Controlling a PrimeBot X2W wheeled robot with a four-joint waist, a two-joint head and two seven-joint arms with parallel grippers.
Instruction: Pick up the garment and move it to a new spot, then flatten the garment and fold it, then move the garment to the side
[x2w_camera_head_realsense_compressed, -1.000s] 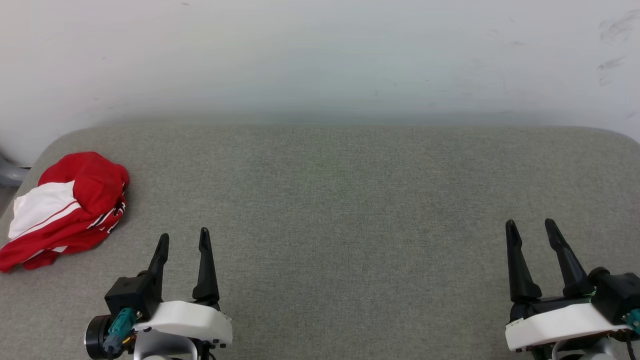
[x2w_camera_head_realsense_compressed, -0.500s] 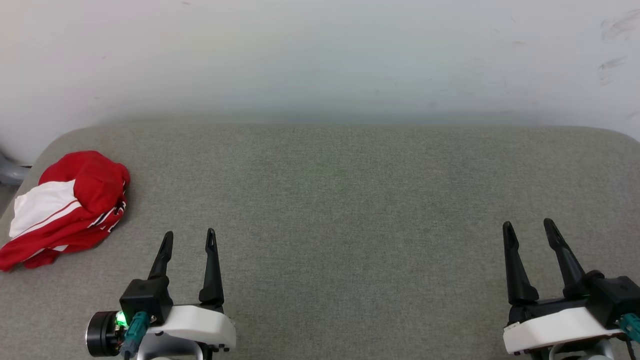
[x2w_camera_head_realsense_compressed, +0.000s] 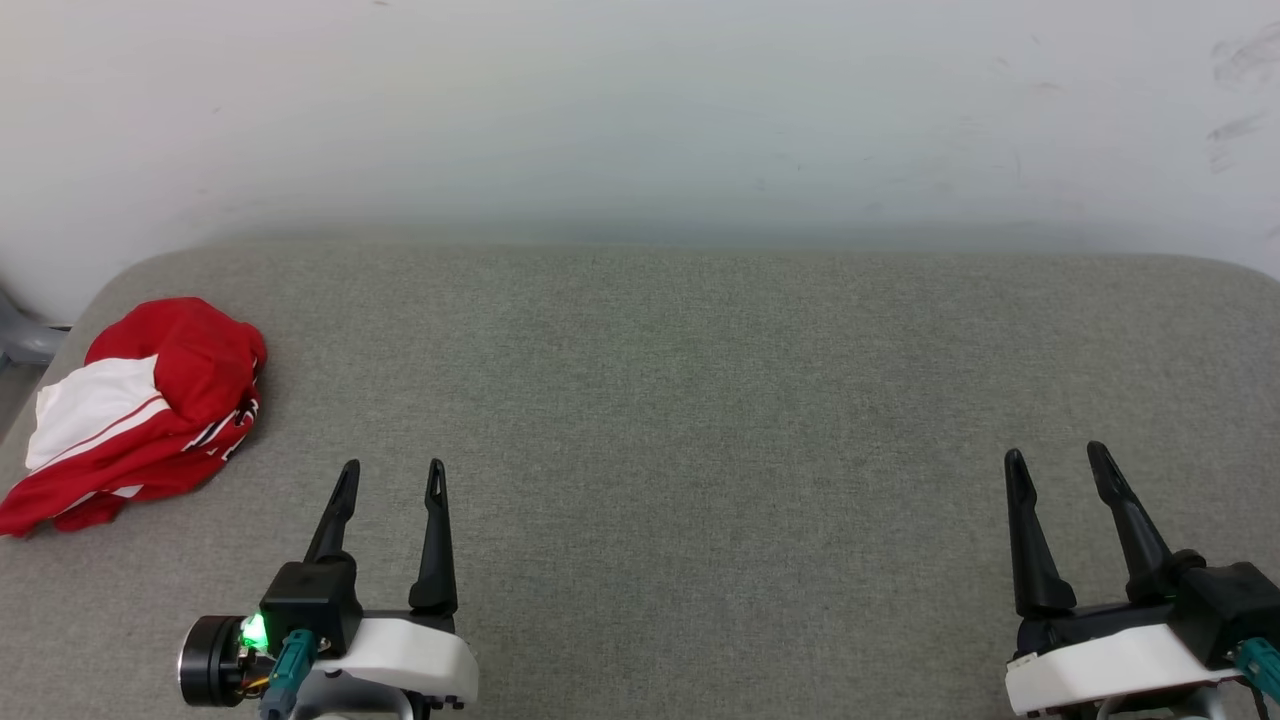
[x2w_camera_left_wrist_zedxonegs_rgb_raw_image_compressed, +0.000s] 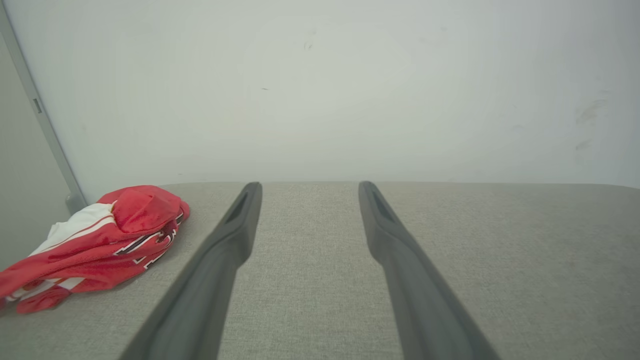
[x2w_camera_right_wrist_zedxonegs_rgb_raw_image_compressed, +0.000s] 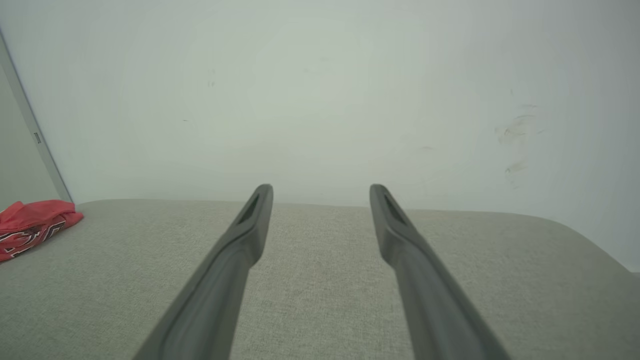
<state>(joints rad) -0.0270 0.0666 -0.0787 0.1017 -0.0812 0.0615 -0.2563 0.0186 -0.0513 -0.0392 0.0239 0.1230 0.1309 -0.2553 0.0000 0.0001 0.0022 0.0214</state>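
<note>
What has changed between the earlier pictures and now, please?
The left gripper has eased slightly rightward and back toward the robot, its fingers squaring up; nothing was grasped or released. The right gripper barely moved, both stay open, and the garment lies crumpled at the left end of the cushion.

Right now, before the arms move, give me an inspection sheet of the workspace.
Surface: grey fabric pad, rounded corners, flat.
Job's things: garment, red and white, crumpled in a heap at the pad's left end.
Clutter: nothing seen.
Pincers: left pincer open, holding nothing, apart from the garment; right pincer open, holding nothing.
Cables: left teal connector with thin wires at its wrist; right teal connector at the picture's edge.
Surroundings: white wall, scuffed at the right; grey frame strip on the left.
</note>
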